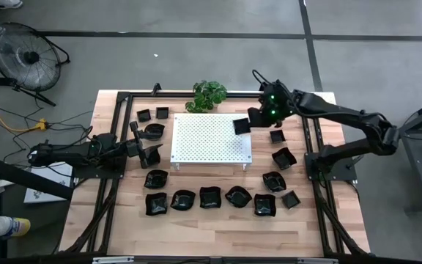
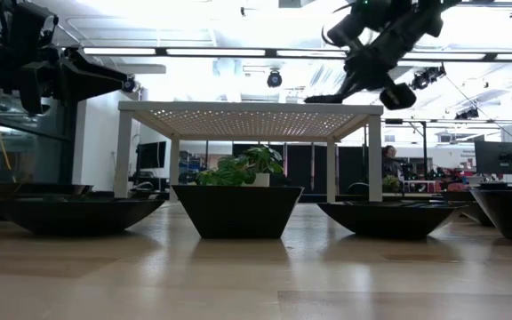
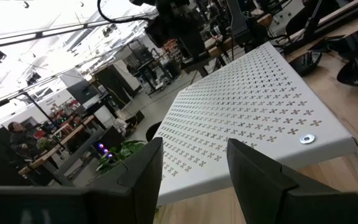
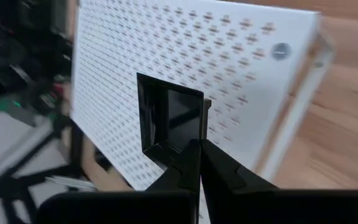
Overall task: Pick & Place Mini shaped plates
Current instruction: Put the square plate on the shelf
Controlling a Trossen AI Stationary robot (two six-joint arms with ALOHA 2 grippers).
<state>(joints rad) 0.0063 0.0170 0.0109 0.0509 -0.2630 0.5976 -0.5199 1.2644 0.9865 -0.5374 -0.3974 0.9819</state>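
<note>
From above, the wooden table [image 1: 218, 224] is carrying a white perforated board [image 1: 209, 138] ringed by mini shaped plates [image 1: 209, 196]; the left gripper [image 1: 151, 151] is waiting beside the board with fingers apart and nothing between them. At table height, the right arm is hanging over the board. At the wrist, the right gripper [image 4: 199, 146] is pinching a square plate [image 4: 169, 118] by its rim only, so it is likely risking a slip or tilt.

The right claw [image 4: 199, 152] pinches a square black plate [image 4: 169, 118] (held edge-on) over the white perforated board [image 4: 229, 56].
</note>
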